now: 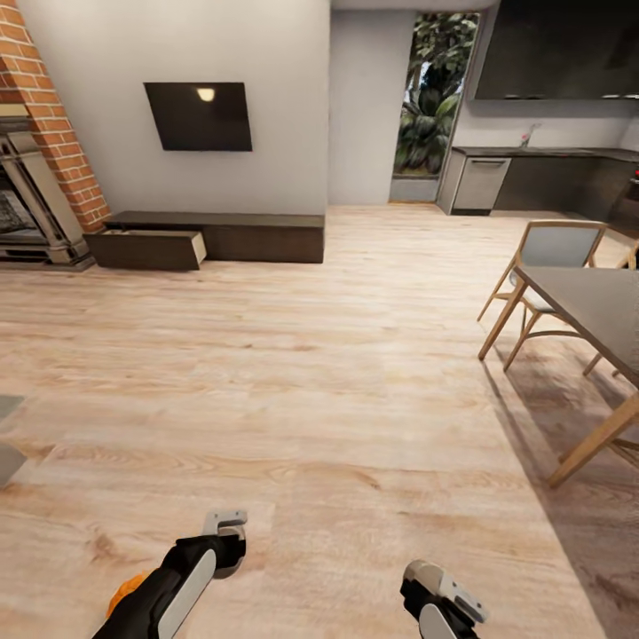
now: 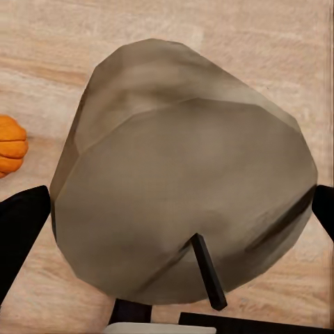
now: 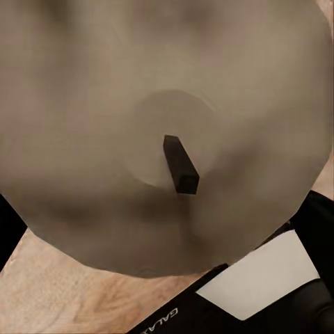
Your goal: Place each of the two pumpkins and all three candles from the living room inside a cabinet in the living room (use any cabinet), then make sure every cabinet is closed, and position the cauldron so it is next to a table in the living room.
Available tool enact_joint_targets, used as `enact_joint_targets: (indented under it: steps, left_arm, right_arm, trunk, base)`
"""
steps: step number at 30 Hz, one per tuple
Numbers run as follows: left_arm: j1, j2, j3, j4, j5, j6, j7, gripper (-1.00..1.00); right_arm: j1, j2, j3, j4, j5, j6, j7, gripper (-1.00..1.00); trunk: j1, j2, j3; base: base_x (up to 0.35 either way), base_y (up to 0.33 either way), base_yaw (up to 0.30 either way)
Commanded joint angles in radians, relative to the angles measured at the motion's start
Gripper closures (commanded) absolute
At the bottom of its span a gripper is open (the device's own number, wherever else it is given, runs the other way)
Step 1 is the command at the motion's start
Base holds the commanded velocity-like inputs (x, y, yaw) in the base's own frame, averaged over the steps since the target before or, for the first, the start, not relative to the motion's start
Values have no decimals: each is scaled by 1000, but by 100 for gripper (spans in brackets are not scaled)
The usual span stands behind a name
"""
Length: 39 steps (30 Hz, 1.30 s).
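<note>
Left gripper (image 2: 174, 202): it holds a candle (image 2: 181, 174), with a dark finger (image 2: 21, 223) on each side of it, so the candle can ride along with the robot
Right gripper (image 3: 160, 209): a second candle (image 3: 160, 118) sits right in front of the camera with its dark wick (image 3: 179, 165) sticking out; it looks held, because dark finger parts hug its sides
Pumpkin (image 2: 10, 145): one small orange pumpkin lies on the floor just beside the left gripper; it is not picked up, likely because both grippers are full
Cabinet (image 1: 213, 232): the long, low, dark one stands far off by the wall under the black screen (image 1: 199, 115)
Drawer (image 1: 146, 248): it is pulled out at the cabinet's left end, next to the brick fireplace (image 1: 44, 133), so things can go straight in
Floor (image 1: 311, 373): a wide stretch of bare wood lies between the robot and the cabinet, so the robot probably has to roll over there
Table (image 1: 595, 311): it stands off to the right with chairs (image 1: 550, 253), well away from the cabinet
</note>
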Motion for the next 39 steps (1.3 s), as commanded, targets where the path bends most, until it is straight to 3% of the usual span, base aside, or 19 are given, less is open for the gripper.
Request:
enact_joint_targets:
  steps: [1, 18, 39]
  left_arm:
    - [-1, 2, -5, -2, 10, 2, 10, 100]
    - [-1, 2, -9, -9, 12, 3, 7, 100]
    - [-1, 2, -9, -10, 13, 3, 7, 100]
  right_arm:
    - [-1, 0, 2, 2, -3, -10, -7, 100]
    - [-1, 0, 3, 34, -2, -116, -5, 100]
    - [-1, 2, 2, 48, -2, -122, -5, 100]
  trunk:
    - [1, 0, -1]
    - [1, 0, -2]
    - [1, 0, -2]
  base:
    - [332, 0, -203]
    - [333, 0, -97]
    - [333, 0, 0]
